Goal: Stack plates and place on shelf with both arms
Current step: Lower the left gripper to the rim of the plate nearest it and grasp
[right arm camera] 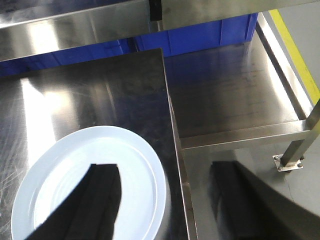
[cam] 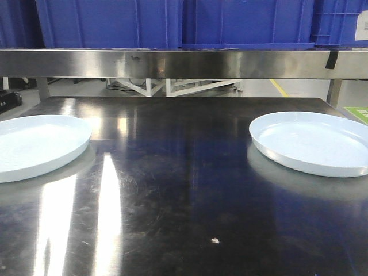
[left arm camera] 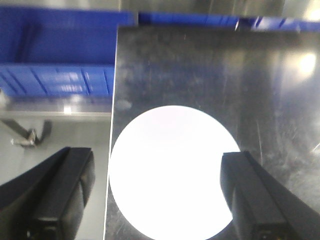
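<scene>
Two pale bluish-white plates lie flat on the steel table, far apart. The left plate (cam: 34, 144) sits at the table's left edge and the right plate (cam: 316, 141) at its right edge. Neither arm shows in the front view. My left gripper (left arm camera: 157, 170) hangs open high above the left plate (left arm camera: 170, 170), which glares white between its two black fingers. My right gripper (right arm camera: 165, 175) is open too, above the right plate (right arm camera: 75, 175); one finger overlaps the plate and the other hangs past the table's right edge.
A steel shelf (cam: 184, 62) runs across the back above the table, with blue plastic bins (cam: 172, 23) on it. A lower steel shelf (right arm camera: 230, 95) sits beside the table's right edge. The table edge (left arm camera: 111, 150) drops to the floor on the left.
</scene>
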